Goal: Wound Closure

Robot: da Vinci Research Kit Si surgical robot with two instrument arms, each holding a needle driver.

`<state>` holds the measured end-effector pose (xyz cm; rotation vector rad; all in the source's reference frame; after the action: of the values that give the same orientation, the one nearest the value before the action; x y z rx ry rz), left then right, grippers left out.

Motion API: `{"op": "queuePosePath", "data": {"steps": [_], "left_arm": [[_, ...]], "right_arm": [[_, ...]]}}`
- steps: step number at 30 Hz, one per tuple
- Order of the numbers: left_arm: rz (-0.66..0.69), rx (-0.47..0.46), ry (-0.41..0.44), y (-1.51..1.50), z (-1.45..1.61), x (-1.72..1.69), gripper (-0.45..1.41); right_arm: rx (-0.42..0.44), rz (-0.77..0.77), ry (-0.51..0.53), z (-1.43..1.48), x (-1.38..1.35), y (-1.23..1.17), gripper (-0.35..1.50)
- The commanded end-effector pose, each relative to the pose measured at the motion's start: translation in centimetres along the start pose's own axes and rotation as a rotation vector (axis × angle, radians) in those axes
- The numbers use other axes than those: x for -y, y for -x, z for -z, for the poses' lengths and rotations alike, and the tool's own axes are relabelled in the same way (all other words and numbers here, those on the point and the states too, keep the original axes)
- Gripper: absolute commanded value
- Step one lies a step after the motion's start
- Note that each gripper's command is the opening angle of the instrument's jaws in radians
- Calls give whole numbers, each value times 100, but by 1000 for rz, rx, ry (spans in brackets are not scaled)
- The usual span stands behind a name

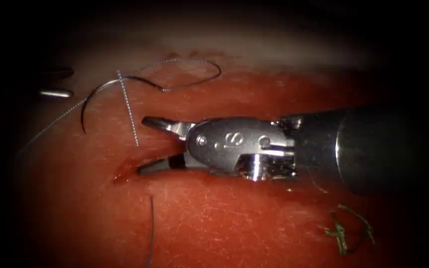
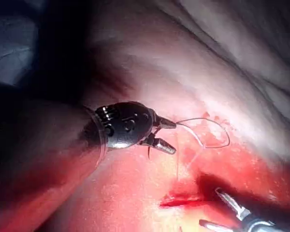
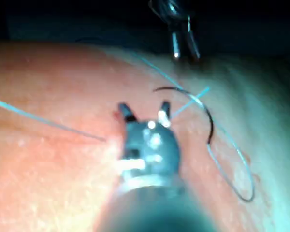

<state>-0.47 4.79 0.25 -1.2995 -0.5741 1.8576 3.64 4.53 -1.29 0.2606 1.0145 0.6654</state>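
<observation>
Needle (image 1: pixel 89 101) lies loose on the tissue (image 1: pixel 234 218), up and left of the cut (image 1: pixel 125 173), its thread (image 1: pixel 194 64) looped beyond it. My right pincer (image 1: pixel 150 144) gapes over the cut's left end, holding nothing; my left pincer (image 2: pixel 166 135) hangs released near the needle. I judge a square grip on the needle's curve, not its tip, serves best.
</observation>
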Motion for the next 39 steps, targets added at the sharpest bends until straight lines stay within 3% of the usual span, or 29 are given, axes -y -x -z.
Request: {"op": "queuePosePath", "data": {"steps": [1,9,19,24,25,26,27,32,39], "left_arm": [[-10,-3,1,4,-2,-4,68],[-1,-5,5,6,12,-37,66],[-120,-5,10,18,26,-50,47],[-138,-48,22,26,23,-48,43],[-150,-48,21,27,23,-48,43],[-157,-49,21,28,23,-49,43],[-157,-49,21,28,23,-50,41],[-163,-48,22,32,24,-57,22],[-162,-47,26,30,26,-56,20]], "right_arm": [[3,-65,0,-15,-3,4,113],[7,-296,115,-41,-35,38,109],[-69,-374,56,-67,-45,41,108],[-90,-388,29,-72,-46,39,67],[-89,-387,23,-72,-46,39,44],[-86,-386,11,-72,-48,38,-7],[-84,-385,3,-72,-49,38,-35],[-80,-384,-16,-75,-54,37,-35],[-83,-360,-16,-75,-54,31,-35]]}}
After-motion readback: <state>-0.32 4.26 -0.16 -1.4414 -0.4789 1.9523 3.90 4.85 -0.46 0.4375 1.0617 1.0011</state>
